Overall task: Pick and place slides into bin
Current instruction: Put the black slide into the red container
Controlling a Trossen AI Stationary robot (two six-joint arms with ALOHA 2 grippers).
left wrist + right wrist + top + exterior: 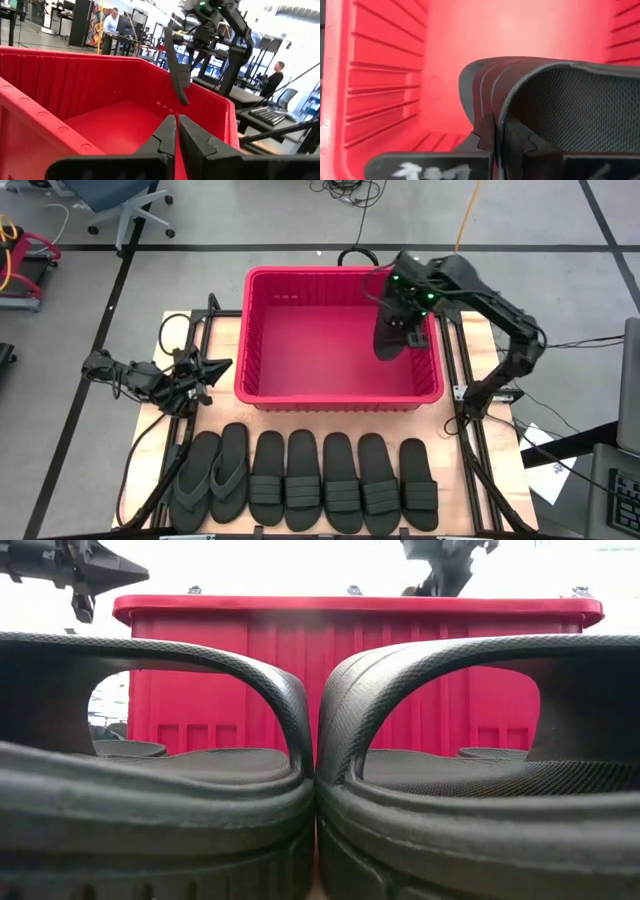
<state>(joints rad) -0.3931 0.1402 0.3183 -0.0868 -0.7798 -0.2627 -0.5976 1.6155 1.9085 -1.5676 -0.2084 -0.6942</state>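
Item, nearest the table's front edge: a row of seven matte black rubber slides [305, 480] lay side by side, two thong-strap flip-flops at the left end and five broad-banded ones to the right, all apart from both grippers. Item, behind the row: a large red rectangular ribbed plastic bin [262, 330] stood mid-table, with the left gripper [207, 372] raised in the air just outside its left wall, fingers pressed together on nothing. Item, farthest: the right gripper [405, 320] hung over the bin's far right corner, pinching an eighth black slide [390, 335] by its band strap, the slide dangling inside the bin's walls.
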